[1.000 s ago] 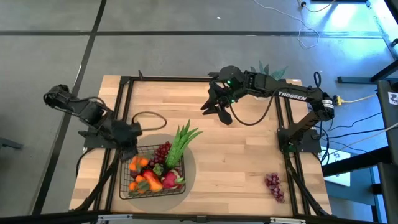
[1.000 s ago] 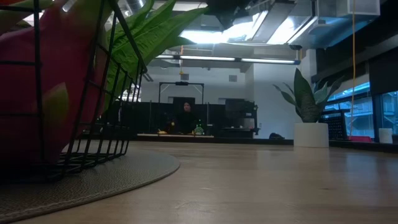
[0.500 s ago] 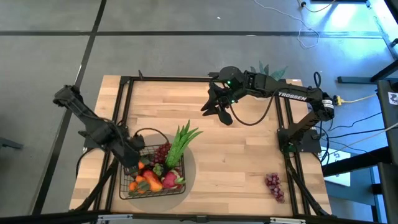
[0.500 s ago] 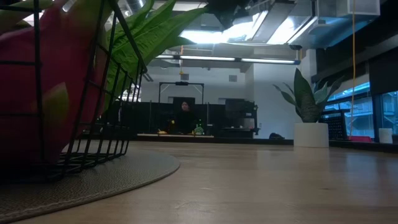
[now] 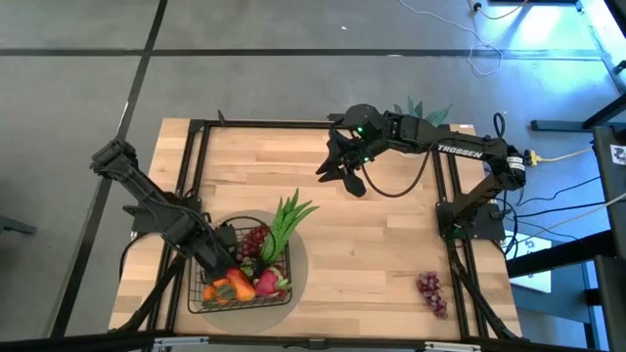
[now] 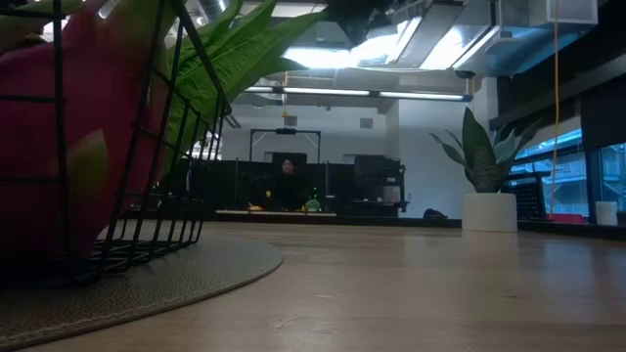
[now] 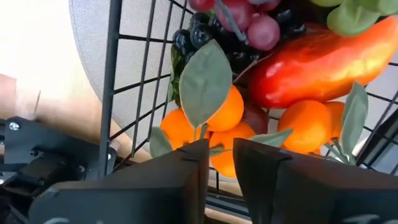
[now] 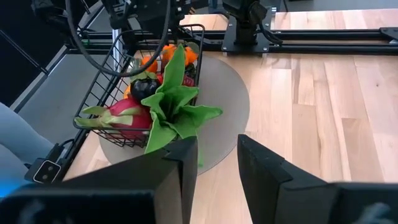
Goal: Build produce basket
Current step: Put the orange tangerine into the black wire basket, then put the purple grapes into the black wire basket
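The black wire basket (image 5: 201, 293) stands on a round grey mat (image 5: 299, 256) at the table's near left. It holds oranges (image 7: 227, 112), a red-orange mango (image 7: 317, 68), grapes (image 7: 249, 25), a pink dragon fruit (image 5: 266, 284) and green leafy stalks (image 5: 284, 223). My left gripper (image 5: 217, 259) points down into the basket's left part. Its fingers stand a narrow gap apart (image 7: 221, 162) just over the leafy oranges. My right gripper (image 5: 333, 171) hovers open over the table's far middle, with nothing between its fingers (image 8: 214, 155). My left gripper comes down from above over the oranges' leaves (image 7: 208, 146) in the basket's left part. Its own fingers hide their tips, so I cannot tell whether they touch a leaf or an orange.
A loose bunch of red-purple grapes (image 5: 430, 291) lies on the table near the right front corner. A spiky plant in a white pot (image 6: 486, 209) stands at the far right. Bare wood stretches between the mat and the right arm's base.
My left gripper has gone from beside the basket's far left corner slightly toward the table's near edge, and down, until it stands over the oranges inside the basket. The produce has stayed where it was.
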You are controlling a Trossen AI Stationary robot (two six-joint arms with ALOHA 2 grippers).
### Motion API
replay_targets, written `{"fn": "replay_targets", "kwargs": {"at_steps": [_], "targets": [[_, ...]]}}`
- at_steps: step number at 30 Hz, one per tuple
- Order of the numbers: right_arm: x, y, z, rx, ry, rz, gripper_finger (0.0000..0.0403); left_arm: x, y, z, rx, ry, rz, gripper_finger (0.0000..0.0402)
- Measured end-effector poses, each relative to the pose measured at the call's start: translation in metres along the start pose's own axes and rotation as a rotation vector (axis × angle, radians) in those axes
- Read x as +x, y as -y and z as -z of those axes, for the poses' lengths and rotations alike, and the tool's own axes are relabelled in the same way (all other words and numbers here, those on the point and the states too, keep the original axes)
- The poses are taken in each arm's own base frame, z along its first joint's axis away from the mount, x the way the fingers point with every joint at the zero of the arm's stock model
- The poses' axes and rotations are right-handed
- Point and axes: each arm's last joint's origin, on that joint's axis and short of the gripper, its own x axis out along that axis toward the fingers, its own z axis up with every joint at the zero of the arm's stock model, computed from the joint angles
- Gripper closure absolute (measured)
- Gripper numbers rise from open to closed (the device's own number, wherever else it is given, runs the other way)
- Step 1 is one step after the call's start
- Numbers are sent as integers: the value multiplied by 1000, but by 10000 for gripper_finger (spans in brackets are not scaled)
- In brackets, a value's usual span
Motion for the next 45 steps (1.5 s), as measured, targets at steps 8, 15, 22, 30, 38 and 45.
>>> {"fn": "replay_targets", "kwargs": {"at_steps": [8, 15, 22, 30, 38, 45], "targets": [[-11, -36, -1, -103, -47, -30, 301, -6, -3, 2, -68, 3, 29, 320], [-27, -90, 10, 37, -194, 78, 301, -29, -17, 10, -99, 126, 109, 321], [-24, -128, 34, 354, -419, 170, 301, -52, -37, 14, -130, 324, 158, 323], [-25, -172, 59, 735, -631, 304, 301, -68, -54, 18, -136, 484, 175, 320], [-24, -213, 80, 1186, -668, 614, 301, -76, -48, 11, -7, 653, 196, 321], [-7, -238, 103, 1320, -748, 865, 301, -88, -33, 3, 155, 797, 287, 320]]}}
